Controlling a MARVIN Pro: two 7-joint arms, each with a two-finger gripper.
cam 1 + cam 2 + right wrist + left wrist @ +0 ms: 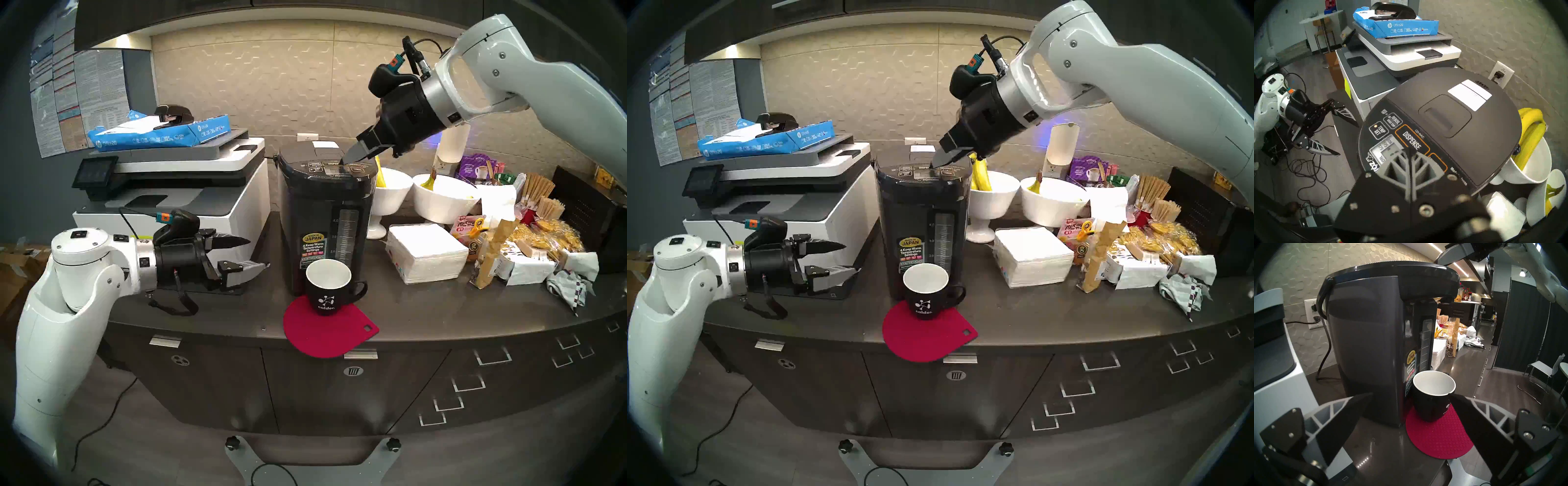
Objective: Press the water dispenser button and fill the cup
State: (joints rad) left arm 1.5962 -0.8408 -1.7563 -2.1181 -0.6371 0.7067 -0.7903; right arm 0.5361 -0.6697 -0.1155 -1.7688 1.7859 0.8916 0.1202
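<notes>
Risk: the right hand (1411,151), fingers pressed together into a single point, sits at the lower end of the DISPENSE button (1412,140), close to the LCD panel (1384,151) and to a smaller key at its lower right. A tip that lands off the button, or slides along the sloped lid, would probably give no flow or trigger a neighbouring key. Whether the tip touches the button cannot be told. No water stream shows, and the cup (328,288) appears empty.

Second risk: the cup stands on a red mat (325,331) at the frame centre, touching or just in front of the water dispenser (325,217). If its mouth is not under the spout, water would fall on the mat and worktop (441,305).

Position: in the right wrist view the button lies just above the hand's tip, running towards the upper left. The left hand (247,254), fingers apart and holding nothing, hovers at the left of the frame, beside the dispenser and apart from the cup.
</notes>
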